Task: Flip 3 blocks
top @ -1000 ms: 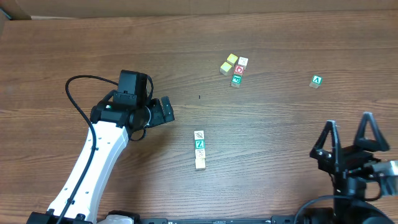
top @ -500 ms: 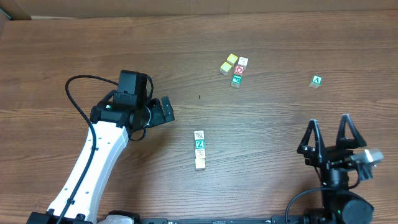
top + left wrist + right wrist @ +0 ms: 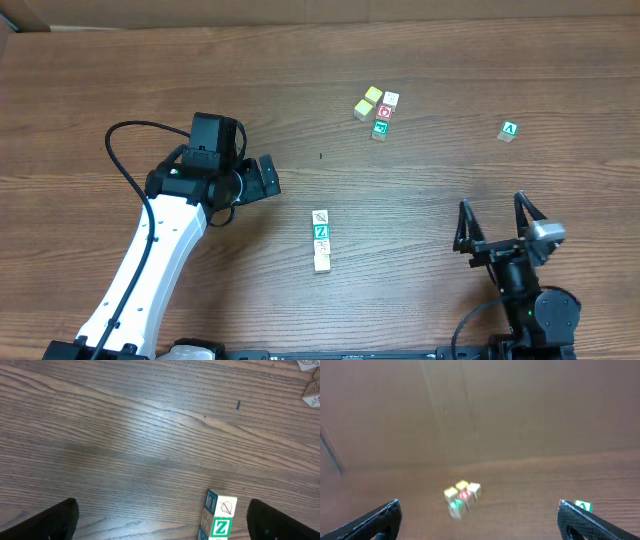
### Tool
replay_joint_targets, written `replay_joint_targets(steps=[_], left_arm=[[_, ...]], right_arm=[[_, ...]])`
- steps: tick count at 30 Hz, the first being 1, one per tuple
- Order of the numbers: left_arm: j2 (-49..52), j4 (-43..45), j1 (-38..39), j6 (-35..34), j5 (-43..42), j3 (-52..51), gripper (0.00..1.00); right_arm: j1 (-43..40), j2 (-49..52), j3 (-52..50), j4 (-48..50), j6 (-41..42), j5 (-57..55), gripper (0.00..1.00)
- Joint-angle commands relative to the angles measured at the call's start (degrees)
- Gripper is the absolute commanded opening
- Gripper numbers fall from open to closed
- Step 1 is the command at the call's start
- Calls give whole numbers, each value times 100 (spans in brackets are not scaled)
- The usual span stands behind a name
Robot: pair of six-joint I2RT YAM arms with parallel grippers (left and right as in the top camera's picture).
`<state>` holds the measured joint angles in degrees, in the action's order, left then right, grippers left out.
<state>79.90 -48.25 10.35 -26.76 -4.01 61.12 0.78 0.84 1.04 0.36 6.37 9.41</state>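
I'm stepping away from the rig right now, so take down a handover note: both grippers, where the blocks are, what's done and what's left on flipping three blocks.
Grippers: left gripper has its jaws open and empty, to the left of the block row. The right gripper has its jaws open and empty, at front right, apart from every block.
Blocks: a row at centre, with the slash-marked block at its far end and the green Z block next to it. A cluster sits farther back on the right.
Done: nothing is gripped, and it cannot be told whether any block is already flipped.
Left: assume up to three flips; the row lies nearest the left gripper.
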Motion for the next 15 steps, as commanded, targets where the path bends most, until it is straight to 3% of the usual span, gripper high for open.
replay_joint_targets(steps=[1,15], left_arm=[[33,7,-31,105,59,11,100],[33,7,-31,105,59,11,100]], right_arm=[[-15,-68,-61,-227,-1043,219,100],[-15,-68,-59,-413,-1222,184,100]])
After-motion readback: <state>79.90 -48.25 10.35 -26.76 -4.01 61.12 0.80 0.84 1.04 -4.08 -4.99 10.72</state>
